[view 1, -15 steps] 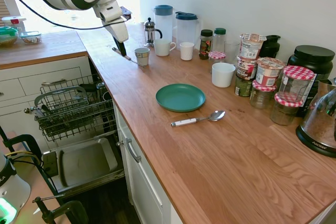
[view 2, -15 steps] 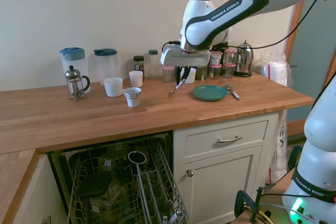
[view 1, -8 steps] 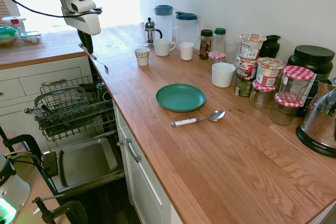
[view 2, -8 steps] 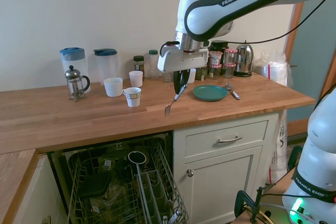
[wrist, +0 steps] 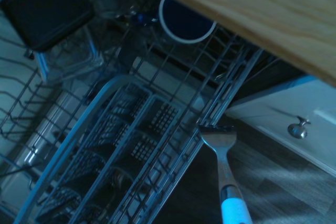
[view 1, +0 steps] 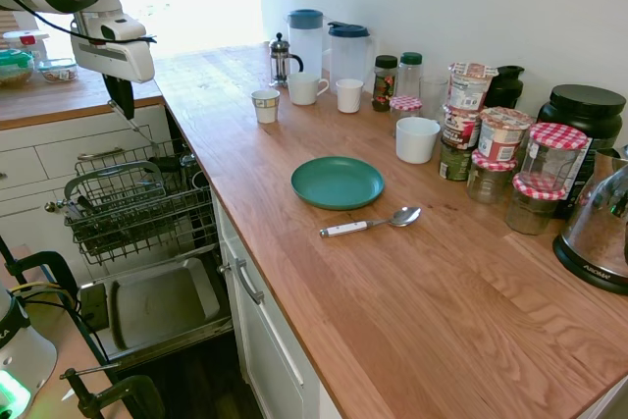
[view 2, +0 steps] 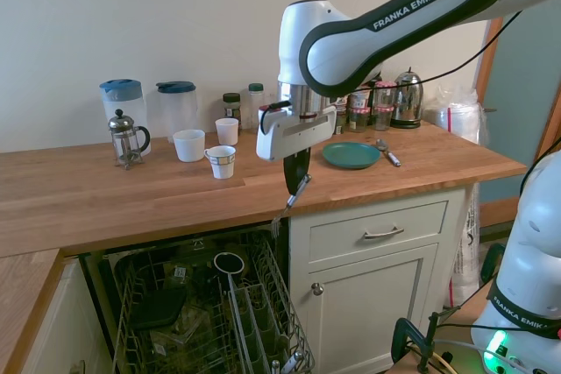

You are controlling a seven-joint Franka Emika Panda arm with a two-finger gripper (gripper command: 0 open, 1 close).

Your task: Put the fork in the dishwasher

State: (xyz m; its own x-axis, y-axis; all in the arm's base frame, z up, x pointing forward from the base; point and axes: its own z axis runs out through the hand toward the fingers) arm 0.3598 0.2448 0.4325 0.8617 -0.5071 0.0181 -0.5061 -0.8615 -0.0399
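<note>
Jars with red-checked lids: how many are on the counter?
4 visible: one small jar beside the white cup, three at the right end; others may be hidden.

The white arm (view 2: pixel 386 19) reaches out, wrist pointing down, jaws closed

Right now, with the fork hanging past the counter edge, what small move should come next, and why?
Probably lower the gripper straight down. It holds the fork tines-down above the dishwasher rack, and the wrist view shows the tines over the rack's rim beside the cutlery basket, so a slight shift toward it may be needed.
</note>
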